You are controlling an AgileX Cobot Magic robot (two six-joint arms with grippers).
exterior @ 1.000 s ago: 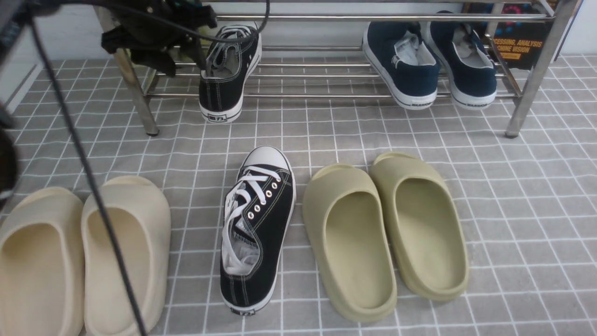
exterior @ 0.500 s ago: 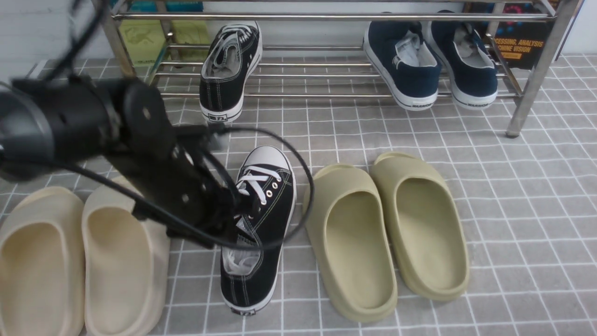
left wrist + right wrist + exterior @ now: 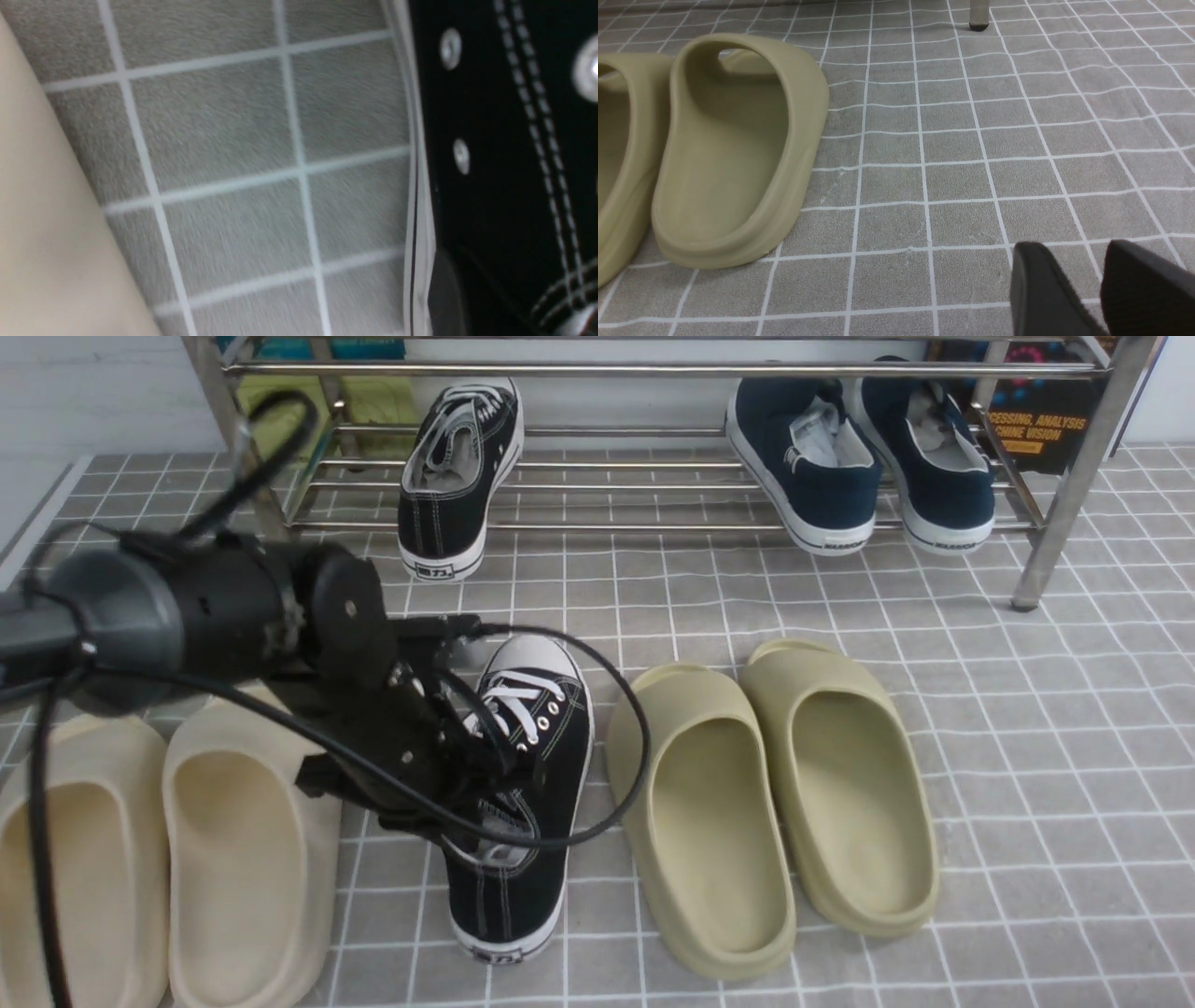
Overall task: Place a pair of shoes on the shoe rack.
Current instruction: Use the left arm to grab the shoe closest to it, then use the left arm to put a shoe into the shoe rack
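- Fingertips (image 3: 1041, 298) of the right jaws close above the grey checked desk (image 3: 952, 154), a little apart, nothing between.
- Beige slides (image 3: 243, 859) nearest on the left, olive slides (image 3: 775, 803) on the right.
- Between them one black sneaker (image 3: 551, 775) flat on the desk; left arm (image 3: 215, 607) down at its collar, left jaws hidden, spread or pinching impossible to tell.
- Farthest, shoe rack (image 3: 1054, 537): second black sneaker (image 3: 457, 476) on its barred shelf, heel overhanging the front bar, navy slip-ons (image 3: 859, 467) side by side.

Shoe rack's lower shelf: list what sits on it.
On the shoe rack: one black sneaker at left, its heel overhanging the front bar, and two navy slip-ons at right. Their toe ends are hidden from this angle, and the shelf above is out of frame.
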